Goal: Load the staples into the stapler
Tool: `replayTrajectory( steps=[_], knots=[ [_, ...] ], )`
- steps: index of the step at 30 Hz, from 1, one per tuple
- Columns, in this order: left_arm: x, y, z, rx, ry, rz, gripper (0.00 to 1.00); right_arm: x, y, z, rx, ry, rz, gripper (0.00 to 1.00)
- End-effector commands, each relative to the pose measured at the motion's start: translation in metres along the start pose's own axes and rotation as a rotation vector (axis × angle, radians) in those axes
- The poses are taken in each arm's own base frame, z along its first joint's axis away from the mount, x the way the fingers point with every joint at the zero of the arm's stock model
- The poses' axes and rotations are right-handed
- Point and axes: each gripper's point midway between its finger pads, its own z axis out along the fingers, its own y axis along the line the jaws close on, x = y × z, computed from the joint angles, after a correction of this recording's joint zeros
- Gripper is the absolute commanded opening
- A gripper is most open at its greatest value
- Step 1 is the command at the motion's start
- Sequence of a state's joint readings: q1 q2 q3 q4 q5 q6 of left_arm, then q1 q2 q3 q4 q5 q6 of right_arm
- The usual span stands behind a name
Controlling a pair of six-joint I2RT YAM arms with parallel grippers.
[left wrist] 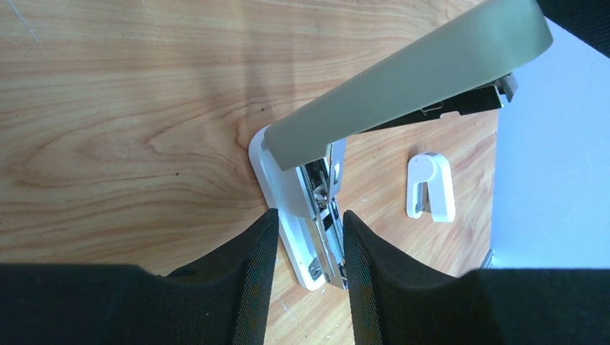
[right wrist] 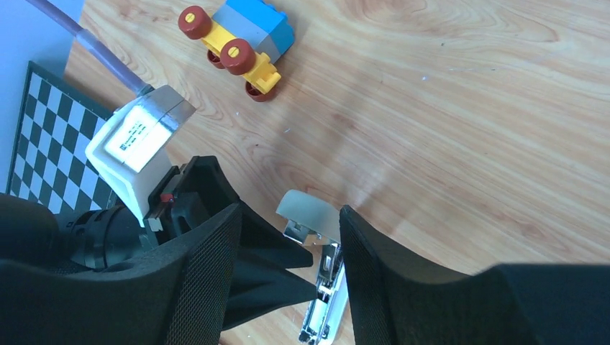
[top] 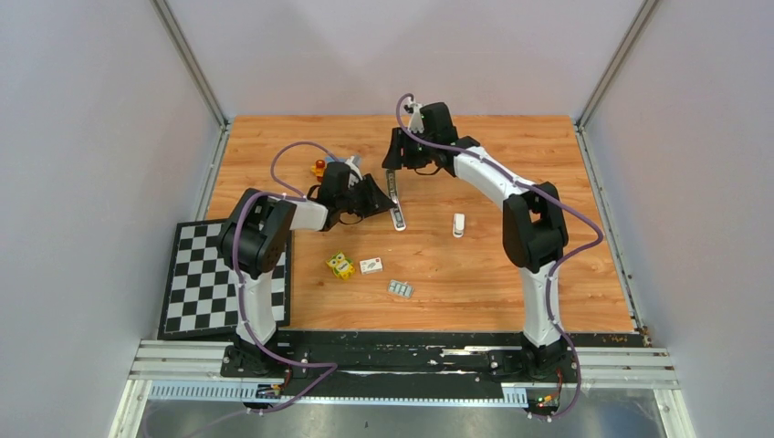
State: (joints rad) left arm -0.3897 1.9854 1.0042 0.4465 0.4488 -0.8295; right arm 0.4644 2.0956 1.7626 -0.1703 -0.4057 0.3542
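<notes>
Staples (top: 399, 288), small silver-grey block, not yet loaded; stapler (top: 396, 208) held open for filling
Block lies flat on the table (top: 548, 274) towards its near side, close to a small white box (top: 371, 265), well apart from both arms. Left gripper (left wrist: 309, 217) is closing around the stapler's white base, seemingly to pin it down. Lid (left wrist: 410, 86) stands raised, baring the magazine rail. Right gripper (right wrist: 290, 210) straddles the lid's free end, fingers parted, a gap showing on one side; likely placed to swing the lid, not gripping it
</notes>
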Motion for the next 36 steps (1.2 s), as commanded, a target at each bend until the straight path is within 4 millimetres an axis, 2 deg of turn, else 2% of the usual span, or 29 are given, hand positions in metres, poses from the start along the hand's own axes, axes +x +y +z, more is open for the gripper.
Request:
replayTrajectory(
  steps=[1, 3, 14, 25, 30, 36],
  knots=[
    [0.000, -0.001, 0.006, -0.001, 0.010, 0.025, 0.40, 0.000, 0.009, 0.008, -0.073, 0.017, -0.020, 0.57],
    [0.000, 0.001, 0.006, -0.013, 0.010, 0.030, 0.40, 0.001, 0.006, 0.011, -0.068, 0.019, -0.027, 0.57],
    [0.004, 0.008, 0.010, -0.049, 0.020, 0.056, 0.37, 0.006, 0.021, 0.017, -0.185, 0.068, -0.059, 0.54],
    [0.006, 0.011, 0.011, -0.068, 0.027, 0.063, 0.36, 0.014, 0.012, 0.012, -0.157, 0.101, -0.082, 0.43],
    [0.006, 0.011, 0.011, -0.068, 0.027, 0.066, 0.36, 0.001, 0.007, 0.016, -0.121, 0.068, -0.096, 0.54],
    [0.006, 0.012, 0.011, -0.072, 0.029, 0.070, 0.36, 0.003, 0.005, 0.024, -0.130, 0.084, -0.091, 0.55]
  ],
)
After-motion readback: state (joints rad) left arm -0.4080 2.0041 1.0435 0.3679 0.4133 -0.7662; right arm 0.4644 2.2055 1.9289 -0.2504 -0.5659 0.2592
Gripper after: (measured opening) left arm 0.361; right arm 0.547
